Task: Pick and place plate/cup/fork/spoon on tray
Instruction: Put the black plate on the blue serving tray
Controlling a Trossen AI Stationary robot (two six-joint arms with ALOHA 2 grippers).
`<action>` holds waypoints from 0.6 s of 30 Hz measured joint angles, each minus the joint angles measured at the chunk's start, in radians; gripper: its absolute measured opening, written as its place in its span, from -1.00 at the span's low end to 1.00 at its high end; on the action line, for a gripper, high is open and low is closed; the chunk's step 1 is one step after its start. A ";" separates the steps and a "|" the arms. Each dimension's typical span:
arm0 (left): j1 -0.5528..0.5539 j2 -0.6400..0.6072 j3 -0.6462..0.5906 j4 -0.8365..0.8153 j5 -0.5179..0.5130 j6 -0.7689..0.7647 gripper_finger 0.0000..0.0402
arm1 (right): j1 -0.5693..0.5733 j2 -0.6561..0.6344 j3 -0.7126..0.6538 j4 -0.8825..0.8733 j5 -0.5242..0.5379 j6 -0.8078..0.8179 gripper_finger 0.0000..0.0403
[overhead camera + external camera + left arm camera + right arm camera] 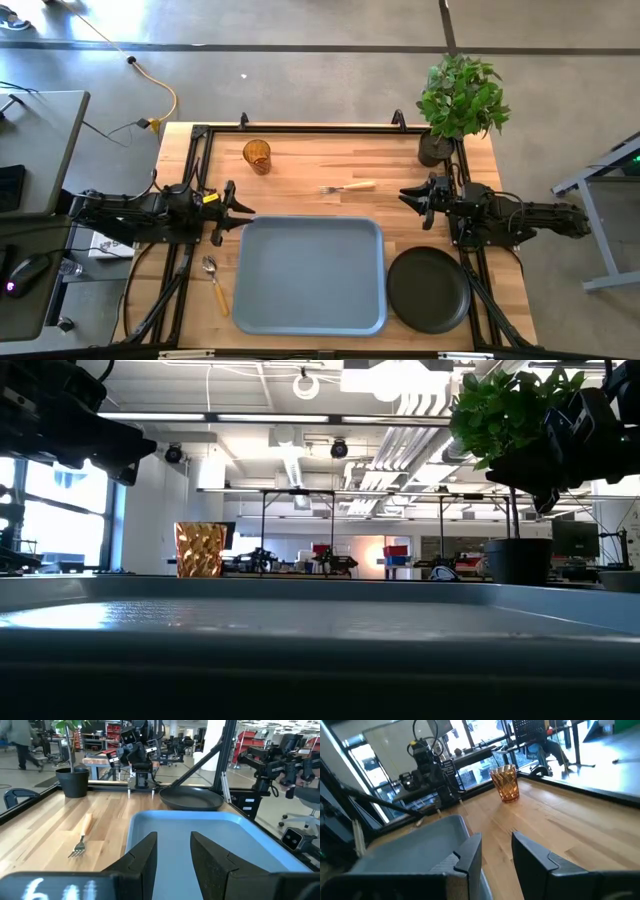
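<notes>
The blue-grey tray [310,275] lies at the table's near middle. The black plate [429,290] lies on the table right of it. The amber cup [257,155] stands upright at the far left. The fork [347,187] lies on the table beyond the tray. The spoon [214,283] lies on the table left of the tray. My left gripper [243,210] hovers open by the tray's far left corner. My right gripper [405,194] hovers open beyond the plate, right of the fork. Both are empty.
A potted plant [458,105] stands at the table's far right corner, just beyond my right arm. Bare wood shows between the cup and the fork [300,170]. Black frame rails run along the table's left and right edges.
</notes>
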State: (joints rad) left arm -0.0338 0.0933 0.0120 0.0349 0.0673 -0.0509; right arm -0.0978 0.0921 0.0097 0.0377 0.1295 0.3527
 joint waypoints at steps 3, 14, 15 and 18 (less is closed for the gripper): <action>0.000 0.000 0.000 0.000 0.000 0.000 -0.47 | 0.000 0.000 0.000 0.003 0.013 0.084 -0.51; 0.000 0.000 0.000 -0.004 -0.002 -0.001 -0.47 | 0.000 0.000 0.001 0.266 0.033 0.062 -0.51; 0.000 0.000 0.000 -0.007 -0.002 -0.001 -0.47 | 0.000 0.000 0.002 0.309 0.030 0.040 -0.51; 0.000 0.000 0.000 -0.007 -0.002 -0.001 -0.47 | 0.000 0.000 0.054 0.343 0.016 -0.036 -0.51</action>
State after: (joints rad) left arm -0.0334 0.0933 0.0120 0.0277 0.0658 -0.0518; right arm -0.0978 0.0925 0.0641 0.3802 0.1454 0.3170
